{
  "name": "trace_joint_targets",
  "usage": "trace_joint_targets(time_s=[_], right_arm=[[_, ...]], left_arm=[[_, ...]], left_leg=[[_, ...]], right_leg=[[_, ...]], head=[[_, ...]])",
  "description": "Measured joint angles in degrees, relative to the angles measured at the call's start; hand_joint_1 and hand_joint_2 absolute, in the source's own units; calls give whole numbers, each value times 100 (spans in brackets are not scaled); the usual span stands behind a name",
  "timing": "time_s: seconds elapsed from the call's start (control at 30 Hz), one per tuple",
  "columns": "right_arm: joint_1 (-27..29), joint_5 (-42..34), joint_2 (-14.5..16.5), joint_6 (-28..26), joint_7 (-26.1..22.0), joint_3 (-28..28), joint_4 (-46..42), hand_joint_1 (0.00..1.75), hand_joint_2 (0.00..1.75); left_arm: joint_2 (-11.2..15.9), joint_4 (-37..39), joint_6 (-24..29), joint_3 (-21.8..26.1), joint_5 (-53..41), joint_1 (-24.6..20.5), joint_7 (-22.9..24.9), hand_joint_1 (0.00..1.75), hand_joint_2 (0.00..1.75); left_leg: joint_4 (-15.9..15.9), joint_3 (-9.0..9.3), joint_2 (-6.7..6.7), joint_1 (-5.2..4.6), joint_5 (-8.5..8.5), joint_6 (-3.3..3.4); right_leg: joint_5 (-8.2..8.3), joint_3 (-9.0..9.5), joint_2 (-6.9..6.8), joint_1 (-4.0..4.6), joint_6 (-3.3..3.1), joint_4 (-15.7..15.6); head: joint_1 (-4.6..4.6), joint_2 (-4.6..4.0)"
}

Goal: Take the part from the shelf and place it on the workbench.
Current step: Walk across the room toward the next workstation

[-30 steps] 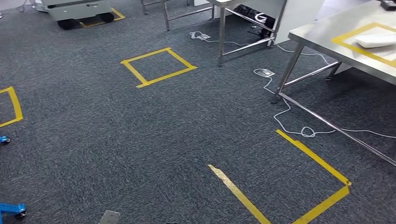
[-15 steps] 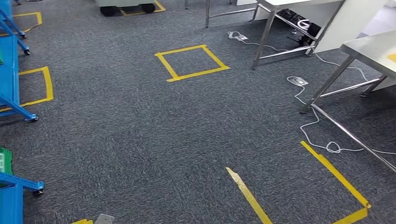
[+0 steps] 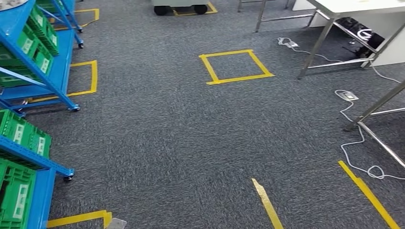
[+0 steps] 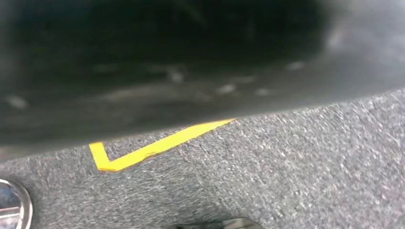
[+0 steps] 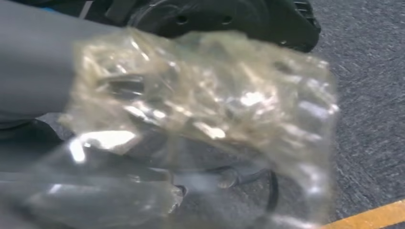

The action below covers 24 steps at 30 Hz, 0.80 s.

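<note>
Right hand (image 5: 43, 95) was clamped on bagged part (image 5: 205, 124); left hand state couldn't be told. Workbench legs (image 3: 377, 102) sat at frame right, shelf (image 3: 28, 71) left.

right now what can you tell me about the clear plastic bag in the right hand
The clear crinkled plastic bag is glossy and slightly yellowish, with bright glints across its wrinkles. The right wrist view shows it in front of the right hand, whose grey cover runs behind it. It hangs above the dark grey carpet. Its contents are too blurred to make out.
</note>
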Motion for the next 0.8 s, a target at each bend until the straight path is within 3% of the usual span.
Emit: trace_joint_targets(time_s=[0.03, 0.07, 0.17, 0.23, 0.33, 0.4, 0.47, 0.5, 0.53, 0.57, 0.6, 0.67, 0.7, 0.77, 0.8], right_arm=[[0, -23, 14, -19, -4, -3, -2, 0, 0], [1, -43, 22, -29, -8, -5, -8, 0, 0], [16, -50, 33, 7, -4, -7, -63, 0, 0], [12, -55, 38, 17, -1, -12, -113, 0, 0], [-25, -78, 50, -23, -5, -14, -135, 0, 0], [-28, -97, 60, -44, -13, -10, -135, 0, 0], [1, -137, 63, -41, -5, -8, -138, 0, 0], [22, -182, 63, -43, 8, -8, -140, 0, 0], [42, -244, 63, -53, 26, -4, -145, 0, 0], [62, -322, 64, -75, 49, 9, -155, 0, 0], [84, -410, 65, -104, 78, 34, -172, 0, 0], [131, -580, 65, -161, 138, 109, -220, 0, 0], [155, -655, 67, -182, 165, 148, -242, 0, 0], [192, -766, 72, -213, 214, 221, -286, 0, 0], [209, -815, 77, -228, 232, 262, -315, 0, 0]], left_arm=[[2, 0, 1, -7, -8, 3, 9, 0, 0], [4, 1, 6, -13, -12, 12, 17, 0, 0], [-19, 1, 75, -44, -6, 12, 38, 0, 0], [-69, 2, 162, -55, 25, -15, 51, 0, 0], [-118, 2, 236, -55, 55, 6, 64, 0, 0], [-138, 2, 241, -55, 55, 16, 69, 0, 0], [-158, 2, 254, -55, 55, 6, 67, 0, 0], [-169, 2, 262, -55, 52, 3, 62, 0, 0], [-177, 2, 268, -55, 49, 6, 57, 0, 0], [-182, 2, 274, -55, 44, 11, 52, 0, 0], [-186, 2, 279, -54, 37, 15, 49, 0, 0], [-202, 2, 290, -52, 15, 12, 43, 0, 0], [-211, 2, 295, -51, 4, 6, 41, 0, 0], [-225, 2, 306, -47, -15, 10, 39, 0, 0], [-227, 2, 311, -45, -28, 21, 38, 0, 0]], left_leg=[[149, -76, 24, 43, -2, -52], [102, -50, 49, 85, 98, -107], [-807, 436, 293, 180, 592, -251], [-1155, 612, 413, 171, 650, -175], [-1153, 588, 276, 114, 604, 30], [-1160, 580, 177, 103, 619, 113], [-1163, 567, 65, 82, 621, 165], [-1163, 565, -5, 65, 617, 181], [-1163, 569, -80, 49, 611, 192], [-1162, 578, -159, 36, 607, 197], [-1162, 592, -244, 28, 604, 198], [-1158, 610, -408, 22, 596, 187], [-1150, 602, -486, 23, 593, 170], [-1147, 559, -624, 43, 611, 109], [-1154, 533, -693, 59, 630, 70]], right_leg=[[-21, 1, -83, -14, 22, 8], [-47, 1, -157, -36, 51, 22], [-188, 0, -355, -94, 199, 161], [-297, 1, -457, -92, 297, 268], [-375, 53, -523, -135, 378, 311], [-598, -56, -297, -168, 412, 601], [-988, -432, -9, -172, 397, 1358], [-1122, -638, 56, -167, 377, 1747], [-1153, -788, 89, -160, 351, 1991], [-1061, -839, 110, -151, 322, 2010], [-857, -780, 146, -143, 290, 1795], [-405, -503, 393, -141, 236, 1052], [-281, -380, 536, -147, 227, 730], [-258, -261, 682, -146, 235, 488], [-256, -234, 630, -141, 237, 452]], head=[[1, 0], [0, 0], [-14, 0], [-2, 0], [32, 0], [44, 0], [60, 0], [60, 0], [60, 0], [58, 0], [57, 0], [57, 0], [59, 0], [55, 0], [55, 0]])
